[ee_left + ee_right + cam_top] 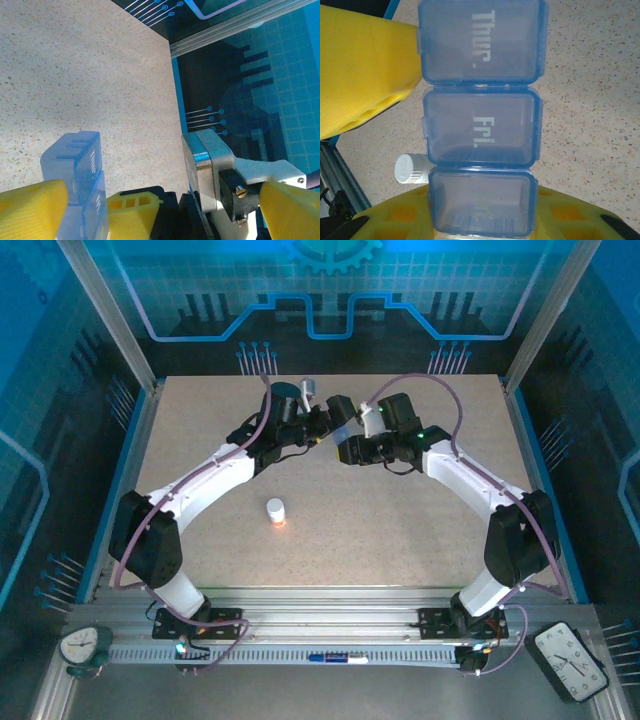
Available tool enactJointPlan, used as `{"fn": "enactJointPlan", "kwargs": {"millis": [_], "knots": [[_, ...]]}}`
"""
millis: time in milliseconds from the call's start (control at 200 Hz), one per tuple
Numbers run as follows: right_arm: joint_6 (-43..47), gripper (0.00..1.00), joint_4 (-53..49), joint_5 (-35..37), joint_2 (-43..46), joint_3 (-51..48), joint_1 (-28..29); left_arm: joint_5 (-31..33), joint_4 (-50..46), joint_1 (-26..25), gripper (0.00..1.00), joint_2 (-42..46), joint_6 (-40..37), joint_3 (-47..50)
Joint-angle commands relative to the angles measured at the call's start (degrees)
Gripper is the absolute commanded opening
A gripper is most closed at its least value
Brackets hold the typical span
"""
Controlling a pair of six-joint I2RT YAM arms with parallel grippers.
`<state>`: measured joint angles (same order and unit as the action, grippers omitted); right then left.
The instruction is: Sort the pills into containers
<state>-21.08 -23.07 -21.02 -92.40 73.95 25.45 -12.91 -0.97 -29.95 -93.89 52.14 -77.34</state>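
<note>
Box (pixel 480 125) is up off the bench (pixel 400 530), lids toward my right wrist camera. My right claw (pixel 480 222) has it pinched by the last cell (pixel 480 205), pressed tight on that end. Fri. cell (pixel 480 127) comes next out, then Thur. cell (pixel 481 42), both sticking free of the grip. My guess at why: the free end is being offered to the other arm, as a steady hold while a lid gets worked or the box gets passed. Thur. and Fri. lids look shut. Pills inside, can't tell.

My left claw (pixel 160 210) is spread wide and straddles the box (pixel 80 172). The box sits hard by one finger (pixel 30 210), with the other finger (pixel 290 210) well apart from it. From the right wrist, that near finger (pixel 365 65) lies just beside the Thur. cell. Touching or not, can't tell. Left claw grips nothing.

From above, both claws meet at the box (pixel 345 422). Bottle (pixel 275 512) stands upright on the bench, well apart from the box, on the side toward my bases.
</note>
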Motion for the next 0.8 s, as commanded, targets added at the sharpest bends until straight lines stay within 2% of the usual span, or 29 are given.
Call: {"fn": "enactJointPlan", "kwargs": {"millis": [0,795], "knots": [[-0.22,0.28,0.48,-0.87,-0.05,2.09,1.08,-1.76,2.09,-0.30,0.99,-1.29,-0.86,-2.37],[0.17,0.28,0.64,-0.76,-2.39,1.87,1.09,-4.72,9.78,-1.23,0.99,-2.70,7.33,-5.67]]}}
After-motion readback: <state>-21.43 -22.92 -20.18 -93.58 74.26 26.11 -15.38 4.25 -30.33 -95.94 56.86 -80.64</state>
